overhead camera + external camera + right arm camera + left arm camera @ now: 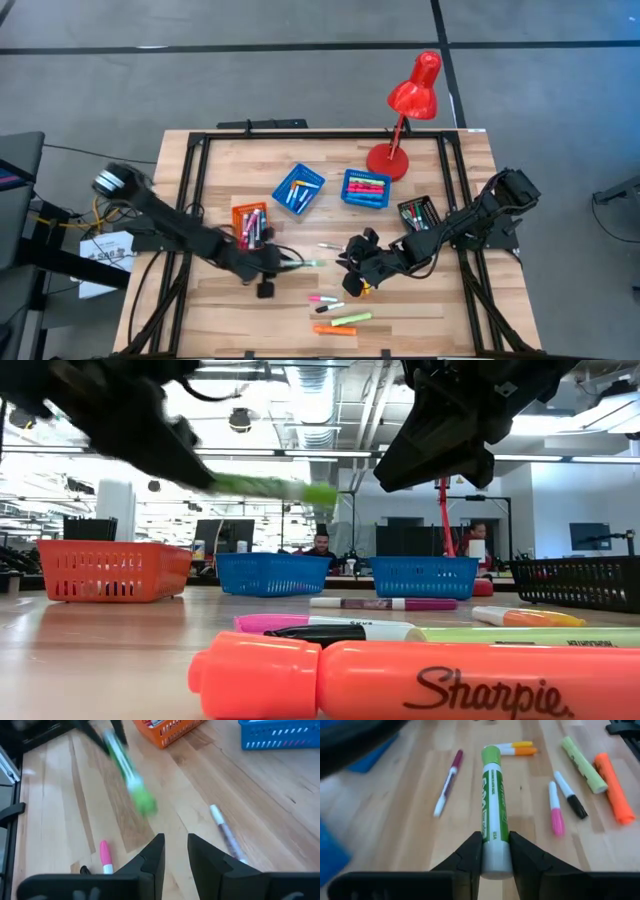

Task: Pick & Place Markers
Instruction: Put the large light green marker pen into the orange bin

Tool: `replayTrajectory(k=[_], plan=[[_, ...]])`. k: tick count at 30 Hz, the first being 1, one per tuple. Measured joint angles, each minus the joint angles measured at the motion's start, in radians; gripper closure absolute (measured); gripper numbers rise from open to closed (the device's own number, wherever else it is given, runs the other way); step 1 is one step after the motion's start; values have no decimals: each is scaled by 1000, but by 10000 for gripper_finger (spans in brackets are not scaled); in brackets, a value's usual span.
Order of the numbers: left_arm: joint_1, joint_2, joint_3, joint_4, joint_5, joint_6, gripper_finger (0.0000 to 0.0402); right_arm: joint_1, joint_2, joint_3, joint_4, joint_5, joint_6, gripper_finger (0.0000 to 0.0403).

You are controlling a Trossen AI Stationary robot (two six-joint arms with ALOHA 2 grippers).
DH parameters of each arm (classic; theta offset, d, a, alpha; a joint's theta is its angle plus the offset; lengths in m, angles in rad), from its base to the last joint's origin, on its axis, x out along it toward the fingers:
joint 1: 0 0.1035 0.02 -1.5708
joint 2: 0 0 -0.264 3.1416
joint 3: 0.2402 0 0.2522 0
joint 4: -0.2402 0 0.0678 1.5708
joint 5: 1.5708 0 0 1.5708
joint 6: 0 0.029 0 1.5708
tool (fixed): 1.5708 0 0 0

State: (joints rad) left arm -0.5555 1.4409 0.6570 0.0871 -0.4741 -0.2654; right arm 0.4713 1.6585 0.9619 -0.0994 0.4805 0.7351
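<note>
My left gripper (pixel 495 840) is shut on a green marker (pixel 493 795) and holds it above the table's middle (pixel 300 263). My right gripper (pixel 175 842) hangs open and empty just right of it (pixel 355 265), above the wood. Loose markers lie flat on the table. A purple-and-white one (pixel 330 245) lies farther back. A pink one (pixel 322 298), a black one (pixel 330 307), a light green one (pixel 352 319) and an orange one (pixel 333 329) lie nearer the front. A yellow-orange one (pixel 357 289) lies below my right gripper. My left gripper pinches the green marker's white rear end (pixel 496 857) between its two fingers. The fingers come from the table's left, slanting down, and lie along the marker. The marker sticks out ahead of them, its green cap (pixel 318 492) toward the table's right, lifted clear of the table.
An orange tray (pixel 250 224), two blue trays (pixel 298 189) (pixel 366 188) and a black tray (pixel 418 213) stand in a row behind the grippers, each with markers in it. A red desk lamp (pixel 405 120) stands at the far edge. Bare wood lies at the front left.
</note>
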Motion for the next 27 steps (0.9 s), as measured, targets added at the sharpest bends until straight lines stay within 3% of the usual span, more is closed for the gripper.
replayTrajectory(k=[7, 12, 17, 27], plan=[[-78, -347, -38, -461, -54, -320, 318, 10, 0, 0, -6, 0, 36, 327], [-99, -478, -40, -823, -70, -516, 318, 29, 0, 0, -5, 24, 36, 327], [-63, -498, -40, -983, -130, -636, 317, 40, 0, 0, -1, 50, 36, 327], [106, -345, -55, -986, 15, -620, 308, 37, 0, -1, 2, 51, 36, 327]])
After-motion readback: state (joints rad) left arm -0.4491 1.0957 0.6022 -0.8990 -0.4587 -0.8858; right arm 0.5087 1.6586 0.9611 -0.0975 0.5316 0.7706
